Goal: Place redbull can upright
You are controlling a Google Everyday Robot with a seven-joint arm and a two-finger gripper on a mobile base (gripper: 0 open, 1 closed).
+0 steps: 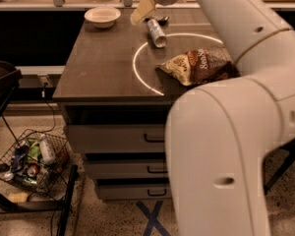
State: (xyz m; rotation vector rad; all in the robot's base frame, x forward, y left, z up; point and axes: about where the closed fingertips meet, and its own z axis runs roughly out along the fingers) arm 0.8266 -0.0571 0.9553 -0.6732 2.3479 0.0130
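Closest to my camera, on the right, the arm's (pixel 226 146) smooth cream shell fills much of the view, rounded and matte, with small dark recessed holes. Below it the speckled floor carries a cross of blue tape (pixel 152 218). At lower left I see a wire basket (pixel 59 146), tilted, filled with a jumble of small cans and bottles.

Next comes a grey cabinet with three flat drawers (pixel 118 139), each with a thin dark handle. Its table top (pixel 98 68) is a dull brown slab with a thin white ring (pixel 136 65) drawn on it.

Inside the ring, on the right side, a crinkled brown chip bag (pixel 199 65) lies flat and puffy, partly hidden behind the arm. Further back, the redbull can (pixel 156 32) lies on its side across the far-left part of the ring line: a slim silvery metal cylinder, its round end turned toward me, well apart from the bag.

Just beyond the can's far end hangs the gripper (pixel 146 14), cream-coloured and angled down to the left, well above the table top. I cannot tell whether it is spread or closed, but it does not touch the can.

To the left of it a shallow white bowl (pixel 102 16) sits near the table's back edge.
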